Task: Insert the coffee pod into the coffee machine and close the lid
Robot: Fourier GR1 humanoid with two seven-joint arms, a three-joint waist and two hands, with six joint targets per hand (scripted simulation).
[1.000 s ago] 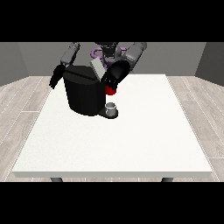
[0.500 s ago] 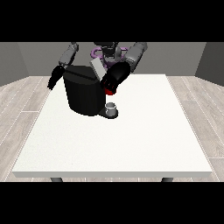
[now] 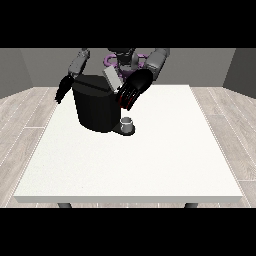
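The pod cannot be made out on its own: only a thin red edge shows under the fingers of the hand point(image 3: 133, 90) at the view's right, and whether that red belongs to the pod or to the hand cannot be told. That hand hangs at the upper right corner of the coffee machine point(image 3: 97, 107), just beside the machine's top, with its fingers bent and pointing down and toward the machine; whether they close round anything cannot be told. The machine is a black, rounded block standing on the far left part of the white table point(image 3: 150, 165). Its grey lid point(image 3: 112, 79) stands tilted up and open above the top, just left of the hand and close to it; whether they touch cannot be told. At the machine's foot a dark base sticks out to the right, and on it stands a small grey cup point(image 3: 128, 123), upright, right below the hand. The other hand point(image 3: 63, 89), at the view's left, hangs beside the machine's left flank, near the table's far left edge, its fingers pointing down; their spread cannot be read. Both grey arms reach down from the robot's torso point(image 3: 122, 59), which shows behind the machine at the table's far edge. Around the table lies a pale plank floor point(image 3: 20, 115).
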